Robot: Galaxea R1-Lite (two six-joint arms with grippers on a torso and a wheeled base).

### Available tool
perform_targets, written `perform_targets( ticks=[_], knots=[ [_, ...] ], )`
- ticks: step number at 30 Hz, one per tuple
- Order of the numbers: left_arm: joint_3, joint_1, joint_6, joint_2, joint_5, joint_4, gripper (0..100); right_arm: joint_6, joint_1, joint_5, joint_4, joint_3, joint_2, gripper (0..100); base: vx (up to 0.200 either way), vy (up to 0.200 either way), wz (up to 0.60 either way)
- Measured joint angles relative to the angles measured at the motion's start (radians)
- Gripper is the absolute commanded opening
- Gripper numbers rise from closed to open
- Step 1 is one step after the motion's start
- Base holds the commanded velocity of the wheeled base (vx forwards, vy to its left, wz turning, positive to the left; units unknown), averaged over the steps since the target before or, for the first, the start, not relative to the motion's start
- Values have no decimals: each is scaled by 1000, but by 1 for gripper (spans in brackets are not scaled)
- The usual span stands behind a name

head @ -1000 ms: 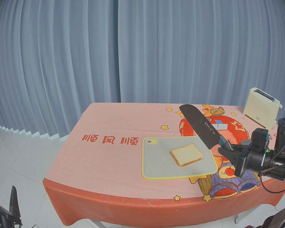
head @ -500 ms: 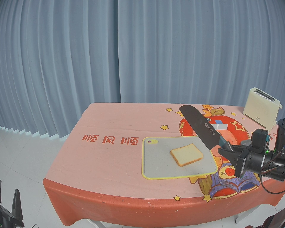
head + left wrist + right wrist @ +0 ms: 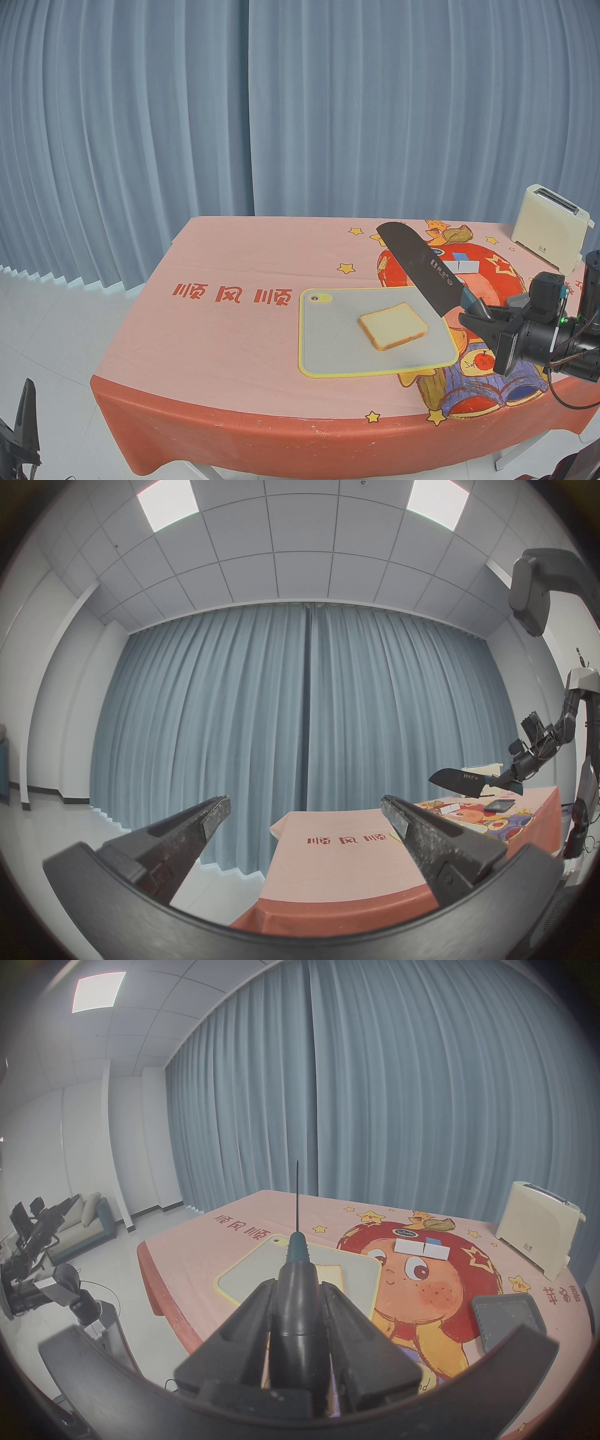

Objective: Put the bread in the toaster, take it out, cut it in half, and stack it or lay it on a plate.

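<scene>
Down at the near left, off the table, the left gripper (image 3: 304, 808) has shifted a little since a moment ago; its fingers (image 3: 25, 415) are spread wide with nothing between them. The right arm and its knife have barely moved. On the pink tablecloth (image 3: 219, 337) lies a grey cutting board (image 3: 334, 353) with a yellow rim. The bread (image 3: 392, 325), one whole slice, rests flat on the board's right half. Above the board's far right corner the knife (image 3: 422, 265) hangs in the air, its dark blade slanting up and away to the left. The right gripper (image 3: 480, 315) is clamped on its handle. Just right of that gripper sits a dark square plate (image 3: 506, 1310). The cream toaster (image 3: 550, 228) stands at the far right.
</scene>
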Motion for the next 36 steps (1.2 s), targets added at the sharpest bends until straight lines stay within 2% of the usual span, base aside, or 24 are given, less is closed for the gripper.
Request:
perform_targets(
  ticks=[2, 6, 12, 18, 22, 26, 30, 34, 36],
  knots=[
    [-3, 0, 13, 41, -17, -24, 100, -1, 2, -3, 0, 2, 0, 0, 0, 0, 0],
    [-26, 0, 30, 143, -93, -59, 100, -4, 12, -16, 0, 7, 0, 0, 0, 0, 0],
    [-128, -1, 29, 302, -228, -74, 100, -8, 25, -35, 8, 13, 1, 0, 0, 0, 0],
    [-254, 0, 29, 474, -342, -78, 100, -5, 43, -46, 11, 17, 5, 0, 0, 0, 0],
    [-360, -6, 30, 613, -399, -83, 100, -2, 55, -52, 12, 20, 6, 0, 0, 0, 0],
    [-494, -56, 30, 769, -427, -109, 100, 0, 63, -56, 12, 22, 7, 0, 0, 0, 0],
    [-596, -167, 28, 908, -423, -158, 100, 3, 66, -58, 4, 23, 13, 0, 0, 0, 0],
    [-605, -248, 14, 984, -403, -227, 100, 7, 68, -63, -1, 26, 23, 0, 0, 0, 0],
    [-577, -276, -6, 1011, -384, -268, 100, 11, 67, -66, -4, 26, 29, 0, 0, 0, 0]
  ],
)
